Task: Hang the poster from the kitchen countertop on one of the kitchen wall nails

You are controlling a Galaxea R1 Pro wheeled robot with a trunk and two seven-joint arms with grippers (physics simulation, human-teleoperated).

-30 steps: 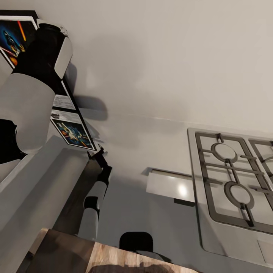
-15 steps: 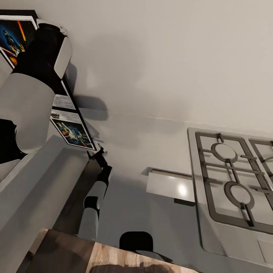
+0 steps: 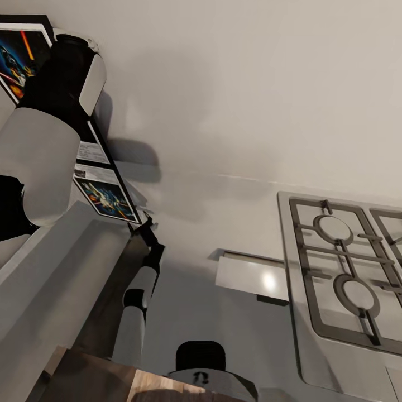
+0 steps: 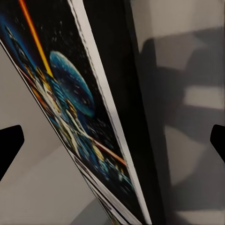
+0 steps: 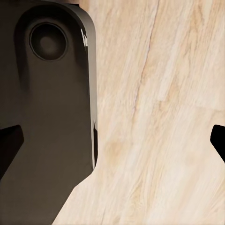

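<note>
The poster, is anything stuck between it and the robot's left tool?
Nothing visible. In the left wrist view the poster sits tilted right in the gap between the two dark fingertips, with only wall behind it. Whether the fingers actually touch it cannot be told.

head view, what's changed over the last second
The camera has shifted: the gas hob and the countertop sit slightly lower and to the right, and more of the robot's own trunk shows at the bottom edge. The poster looks a touch lower against the left arm, but the camera's move may account for that. Otherwise the arm and the wall look as before.
</note>
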